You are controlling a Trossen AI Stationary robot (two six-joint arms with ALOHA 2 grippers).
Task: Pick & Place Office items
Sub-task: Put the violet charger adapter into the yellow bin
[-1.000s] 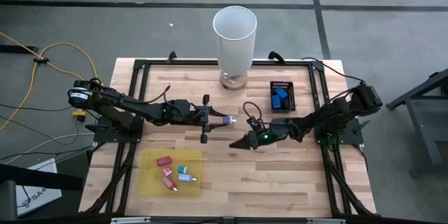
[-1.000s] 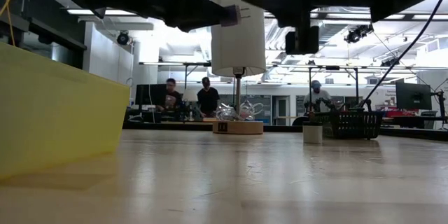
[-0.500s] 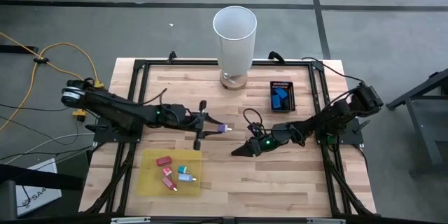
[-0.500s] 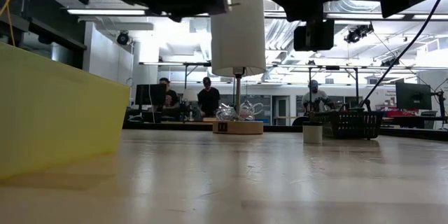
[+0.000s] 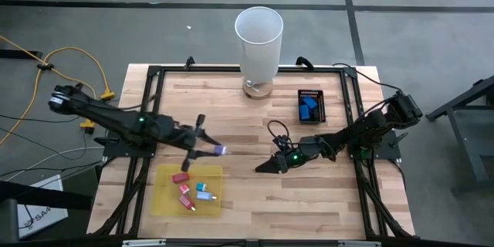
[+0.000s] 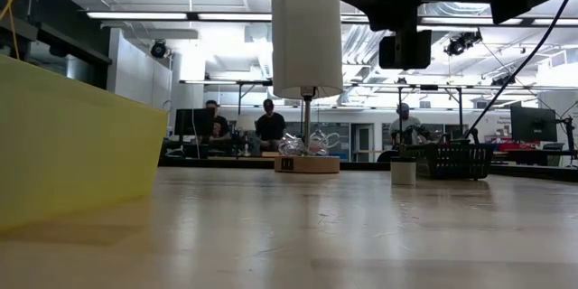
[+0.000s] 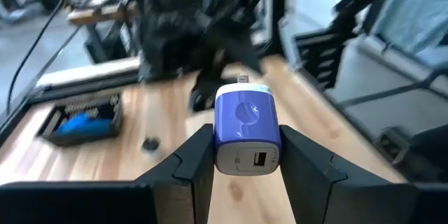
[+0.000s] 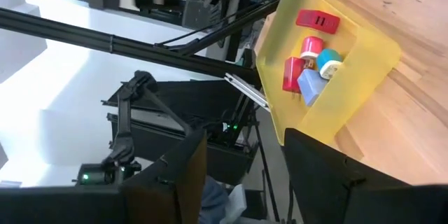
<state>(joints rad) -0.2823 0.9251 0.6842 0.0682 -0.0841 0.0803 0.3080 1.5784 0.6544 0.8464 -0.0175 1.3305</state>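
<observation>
My left gripper is shut on a small blue-purple block with a white end. It holds the block in the air just past the far right corner of the yellow tray. Red, pink, teal and blue office items lie in that tray. My right gripper hovers open at mid-table with nothing between its fingers. It faces the yellow tray and the items in it. More blue pieces lie in the small black tray. My left gripper pinches the block between its two fingers, one on each of its opposite side faces. The fingers lie nearly level and point toward the table's right side. The block is lifted clear of the table, its metal-pronged end pointing away from the gripper.
A tall white cylinder stands on a round base at the far middle of the table; it also shows in the low view. A black metal frame runs along the table's edges. The yellow tray's wall fills the left of the low view.
My left gripper has carried the block from mid-table toward the table's left and near edges, up to the yellow tray's far right corner. It has also risen out of the low view's top. The block has stayed in the grip. My right arm has kept nearly still.
</observation>
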